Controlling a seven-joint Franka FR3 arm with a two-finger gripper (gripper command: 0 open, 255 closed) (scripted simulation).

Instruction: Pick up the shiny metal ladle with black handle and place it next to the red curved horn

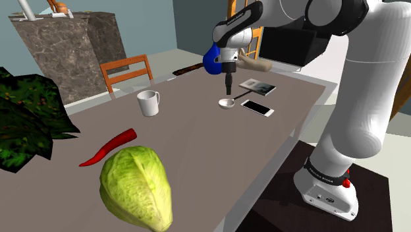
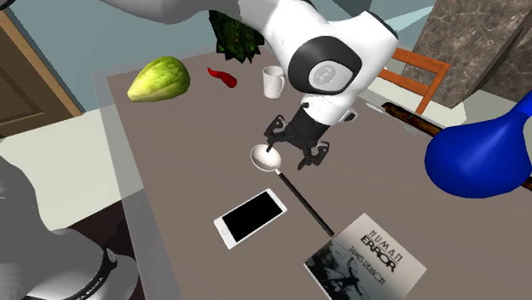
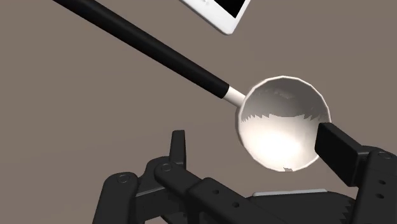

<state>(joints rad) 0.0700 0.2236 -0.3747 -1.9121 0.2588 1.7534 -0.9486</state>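
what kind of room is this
Likely a home dining area: a brown table with a wooden chair beside it, and a white mug, a cabbage and a ladle lying on it.

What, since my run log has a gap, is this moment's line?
stage: pre-grasp | jaws: open over ladle bowl | ladle: on table, unheld | horn: across table

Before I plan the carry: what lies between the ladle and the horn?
Only bare table between ladle and horn, as the shoulder view shows; the mug stands aside.
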